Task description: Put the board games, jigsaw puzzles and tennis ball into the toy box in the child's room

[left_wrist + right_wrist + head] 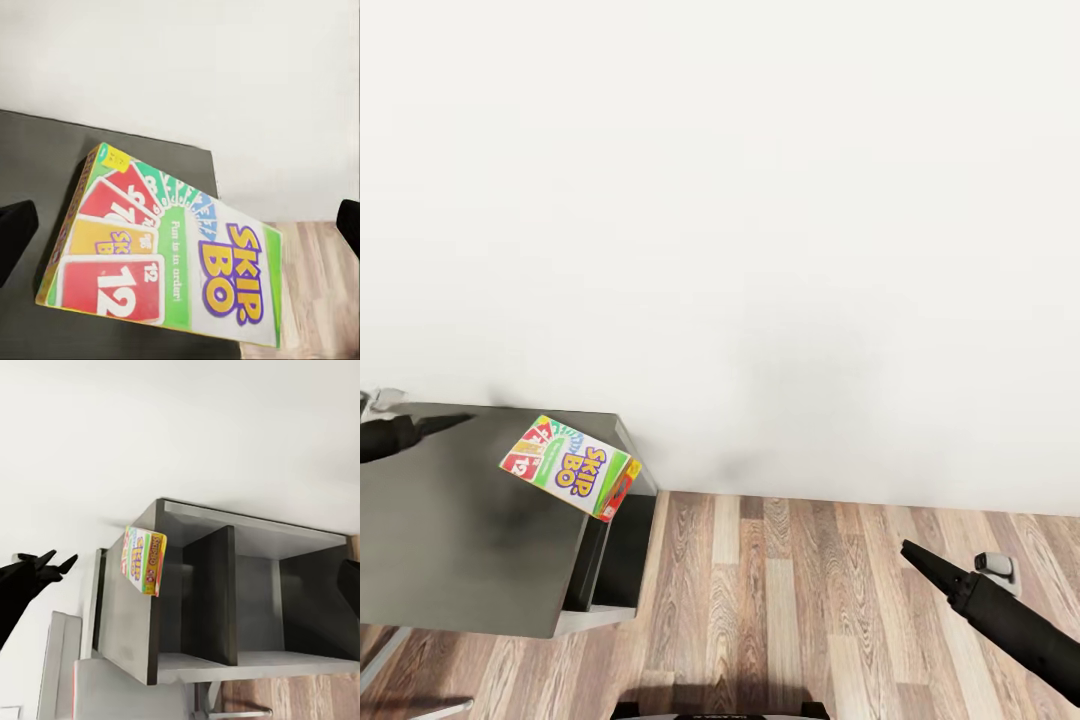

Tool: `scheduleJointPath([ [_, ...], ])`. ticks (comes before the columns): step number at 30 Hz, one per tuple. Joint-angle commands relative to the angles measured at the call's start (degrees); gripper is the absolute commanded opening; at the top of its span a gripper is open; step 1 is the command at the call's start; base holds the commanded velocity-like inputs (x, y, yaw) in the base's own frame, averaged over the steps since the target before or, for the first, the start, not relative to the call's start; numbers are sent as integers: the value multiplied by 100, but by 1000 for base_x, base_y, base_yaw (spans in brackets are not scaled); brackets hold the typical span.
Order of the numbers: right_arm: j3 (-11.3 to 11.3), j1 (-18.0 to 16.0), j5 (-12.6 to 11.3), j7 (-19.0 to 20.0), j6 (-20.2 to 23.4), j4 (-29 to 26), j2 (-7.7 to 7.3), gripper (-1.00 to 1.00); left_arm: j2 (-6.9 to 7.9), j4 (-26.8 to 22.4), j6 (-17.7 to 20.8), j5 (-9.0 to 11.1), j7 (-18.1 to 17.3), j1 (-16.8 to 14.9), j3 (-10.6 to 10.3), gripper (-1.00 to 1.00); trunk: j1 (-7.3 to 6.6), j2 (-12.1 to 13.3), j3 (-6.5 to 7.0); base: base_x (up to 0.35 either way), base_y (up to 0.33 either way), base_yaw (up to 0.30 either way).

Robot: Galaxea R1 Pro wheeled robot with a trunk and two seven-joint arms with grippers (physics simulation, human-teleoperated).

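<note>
The left end effector [455, 421] is hovering over the dark counter [450, 540], its black fingers [15, 232] spread wide in the left wrist view and gripping nothing. Just ahead of it, the SKIP BO board game [572, 466] is lying flat at the counter's far corner, one end jutting past the edge above the open shelf compartments [255, 600]. A careless push from this side is likely to be tipping the thin box off onto the wood floor [800, 600]; a pinch on so flat a box may also be slipping. The right end effector [910, 552] is hanging well apart over the floor, and its jaws are not readable. The toy box, puzzles, ball and bed are lying outside these pictures. Beyond the box, only a white wall [760, 200] is showing.
</note>
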Motion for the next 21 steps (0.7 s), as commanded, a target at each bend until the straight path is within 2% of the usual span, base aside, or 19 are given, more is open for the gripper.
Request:
scheduleJointPath([
  [1,-2,-3,-6,5,26,0,2,100,39,-9,91,16,-168,2,2,100,2,-6,-6,0,0,0],
  [2,3,-5,-6,2,25,1,4,100,75,-16,122,17,-326,10,4,100,2,-6,-6,0,0,0],
  [3,28,-4,-5,-3,24,5,6,100,134,-28,165,19,-666,25,3,100,2,-6,-6,0,0,0],
  [5,61,-4,-4,-9,20,11,5,100,174,-35,193,10,-1035,38,2,100,2,-6,-6,0,0,0],
  [6,98,-5,0,-15,15,15,5,100,199,-44,210,-1,-1425,53,0,100,2,-6,-6,0,0,0],
  [8,154,-7,3,-25,6,24,4,100,221,-68,226,-5,-1859,106,-8,100,2,-6,-6,0,0,0],
  [10,224,-8,9,-38,1,32,4,100,231,-106,234,3,-1963,193,-15,100,2,-6,-6,0,0,0],
  [15,381,-10,35,-47,-11,39,-2,100,204,-198,240,20,-1963,473,-23,100,2,-6,-6,0,0,0],
  [21,434,-16,227,-49,-13,47,15,100,163,-407,258,54,-1963,922,-25,100,2,-6,-6,0,0,0],
])
